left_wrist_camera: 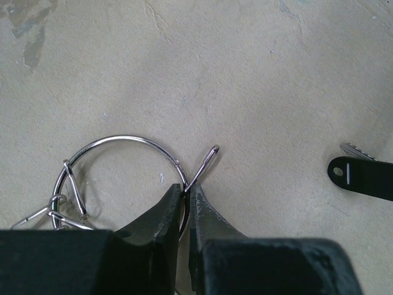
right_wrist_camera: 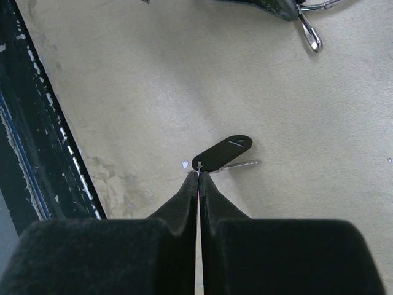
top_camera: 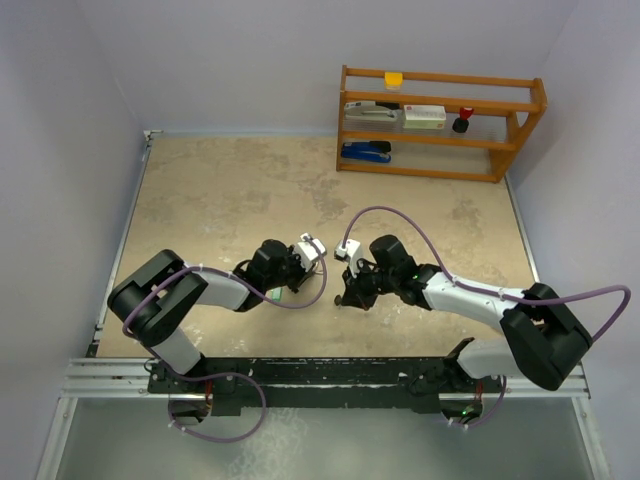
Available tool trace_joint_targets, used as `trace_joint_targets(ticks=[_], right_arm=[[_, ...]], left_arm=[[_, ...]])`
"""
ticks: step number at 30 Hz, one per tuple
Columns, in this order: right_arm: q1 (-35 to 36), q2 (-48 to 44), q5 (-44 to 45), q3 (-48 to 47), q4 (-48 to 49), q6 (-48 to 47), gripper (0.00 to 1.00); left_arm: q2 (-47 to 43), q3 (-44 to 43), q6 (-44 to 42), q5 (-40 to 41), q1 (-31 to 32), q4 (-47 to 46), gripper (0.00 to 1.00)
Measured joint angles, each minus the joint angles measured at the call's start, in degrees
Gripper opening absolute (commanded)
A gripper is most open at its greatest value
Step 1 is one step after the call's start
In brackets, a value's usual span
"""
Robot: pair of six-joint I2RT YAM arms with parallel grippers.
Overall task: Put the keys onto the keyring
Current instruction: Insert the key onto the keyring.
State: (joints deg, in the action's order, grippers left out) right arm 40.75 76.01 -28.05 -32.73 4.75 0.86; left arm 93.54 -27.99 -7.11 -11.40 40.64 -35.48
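– as the two arms lean in over the middle of the beige tabletop [top_camera: 220,190], what does the left tool [left_wrist_camera: 186,200] have?
– it is clenched on the keyring [left_wrist_camera: 123,139], pinching the wire at the ring's lower right edge. the ring stands open: one end of the wire swings out to the right, apart from the rest of the loop.
– and the keys [left_wrist_camera: 72,196]?
– a few thin silver ones hang on the left side of the loop, touching the wire. the left wrist view does not show how many, because the tool's own fingers cover the lower part.
– the right tool [right_wrist_camera: 198,175]?
– pressed tight on the edge of a black-headed key [right_wrist_camera: 224,150]. the head is a dark oval with a pale slot, and a sliver of silver blade shows just beside it. whether the key rests on the tabletop or hangs just above it, i cannot tell.
– how do the two stand to each other?
– near, not touching. from the left wrist the black-headed key sits to the right of the ring's open end, with bare tabletop between them. from above, both tools face each other at the centre, and a wooden shelf [top_camera: 440,120] stands at the far right corner.
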Motion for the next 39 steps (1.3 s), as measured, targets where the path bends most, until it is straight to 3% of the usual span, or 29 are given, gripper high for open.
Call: trace_joint_targets(ticks=[12, 20, 29, 39], right_arm=[[-0.76, 0.44, 1.51, -0.15, 1.03, 1.4, 0.0], [-1.03, 6.62, 3.28, -3.17, 4.15, 5.18, 0.0], [-1.03, 14.53, 5.99, -9.01, 9.2, 10.43, 0.0], [-1.03, 18.82, 9.14, -15.1, 7.34, 13.77, 0.0]], left_arm=[[0.0, 0.85, 2.32, -0.42, 0.0, -1.62, 0.0], [-0.11, 3.61, 5.66, 0.98, 0.09, -6.38, 0.0], [1.01, 6.38, 9.99, 6.32, 1.84, -13.35, 0.0], [2.25, 8.02, 12.09, 14.71, 4.22, -18.67, 0.0]])
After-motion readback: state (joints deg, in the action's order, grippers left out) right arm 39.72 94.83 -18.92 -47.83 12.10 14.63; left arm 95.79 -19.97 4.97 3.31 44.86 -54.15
